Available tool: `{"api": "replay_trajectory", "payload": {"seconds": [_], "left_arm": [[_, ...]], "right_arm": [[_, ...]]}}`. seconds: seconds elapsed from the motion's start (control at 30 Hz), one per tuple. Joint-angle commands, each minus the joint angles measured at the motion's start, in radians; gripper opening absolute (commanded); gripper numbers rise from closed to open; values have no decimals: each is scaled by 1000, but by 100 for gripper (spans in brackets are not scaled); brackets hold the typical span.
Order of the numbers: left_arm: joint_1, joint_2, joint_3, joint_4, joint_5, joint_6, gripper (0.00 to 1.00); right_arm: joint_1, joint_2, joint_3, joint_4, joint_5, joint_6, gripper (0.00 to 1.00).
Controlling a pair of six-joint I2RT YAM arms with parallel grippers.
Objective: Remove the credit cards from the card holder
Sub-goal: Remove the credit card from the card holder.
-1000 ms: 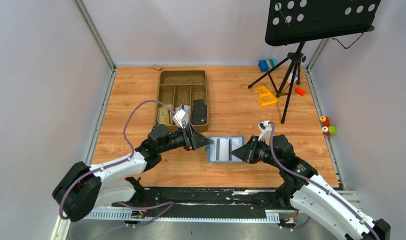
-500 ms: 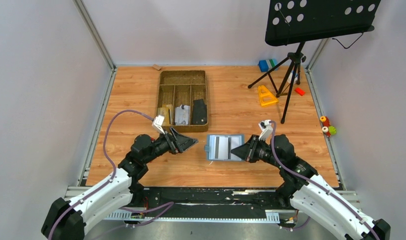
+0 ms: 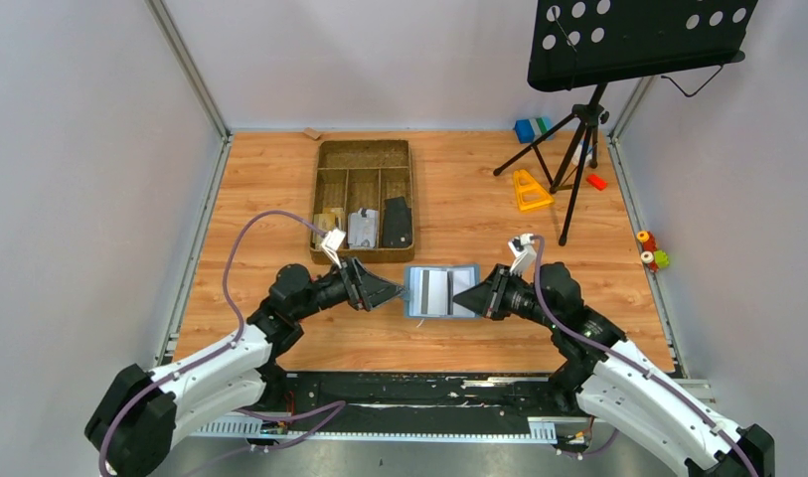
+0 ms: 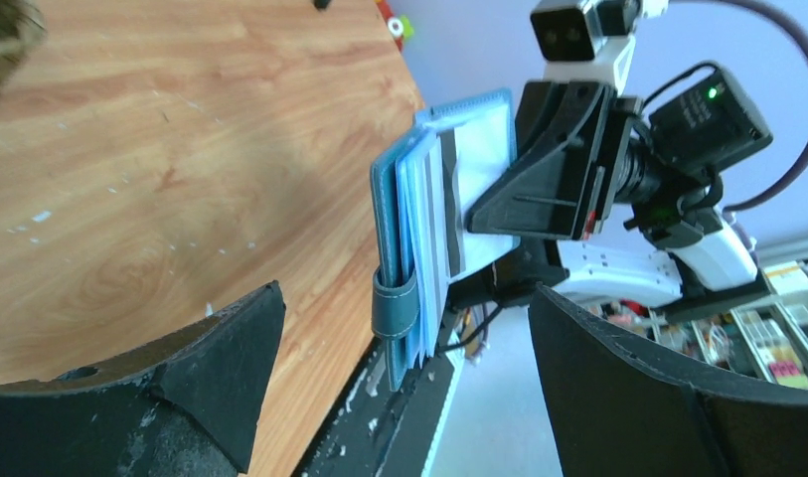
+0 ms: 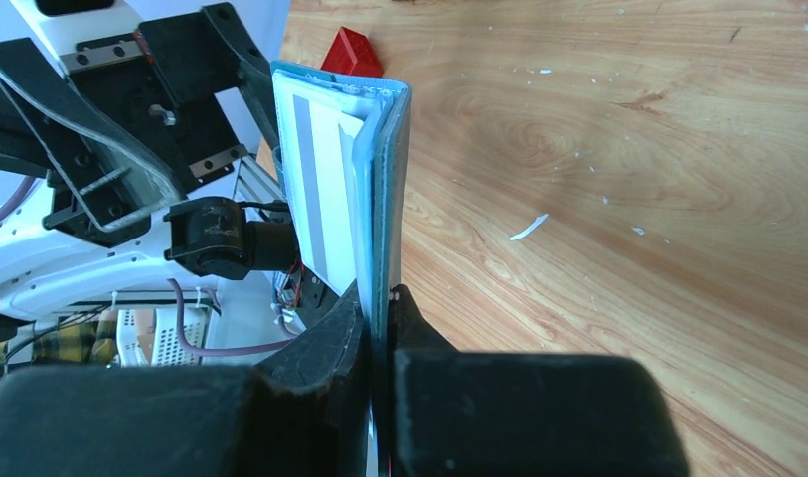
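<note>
**Card holder braced at one edge, cards not yet out**

Card holder (image 3: 467,274) was held opened out, pockets up, in the air above the middle of the desk (image 3: 260,199), just in front of the brown divided tray (image 3: 317,194).

Right end effector (image 3: 462,296) was pressed together on the holder's right edge, fingers pinching the slate-blue cover. My reading: an anchor, so the wallet would not slide when a card was drawn the other way.

Left end effector (image 3: 395,290) stood spread wide at the opposite edge, close but not touching, lined up with the card ends and gripping nothing.

Credit cards (image 3: 437,291) sat in the pockets. The top one was white, stiff and thin, with a grey stripe.

Holder looked soft and leathery, darker outside and paler inside, with a small strap loop (image 4: 395,303) at the edge facing the left arm. Layered pocket edges showed from the side.

Tray's near compartments held flat pieces, one tan, one grey and one dark.
</note>
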Motion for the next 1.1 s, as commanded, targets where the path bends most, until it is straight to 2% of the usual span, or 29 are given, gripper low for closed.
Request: {"api": "replay_trajectory", "payload": {"seconds": [0.0,0.3,0.5,0.63,0.73,0.9,1.03,1.07], "left_arm": [[-58,86,58,117,32,9,95],[-90,187,113,153,29,21,67],[-98,218,125,137,30,25,60],[-114,250,139,137,36,32,43],[-118,273,151,144,47,32,36],[-122,294,149,171,53,14,31],[-132,319,155,202,68,-1,20],[-132,325,157,209,72,-3,15]], "right_arm": [[-2,21,54,107,-55,24,0],[-3,48,62,112,-78,15,0],[-4,49,61,118,-87,16,0],[-3,50,64,123,-96,15,0],[-4,49,64,121,-99,12,0],[-4,40,63,102,-90,4,0],[-3,41,63,100,-89,1,0],[-4,42,63,101,-88,-1,0]]}}
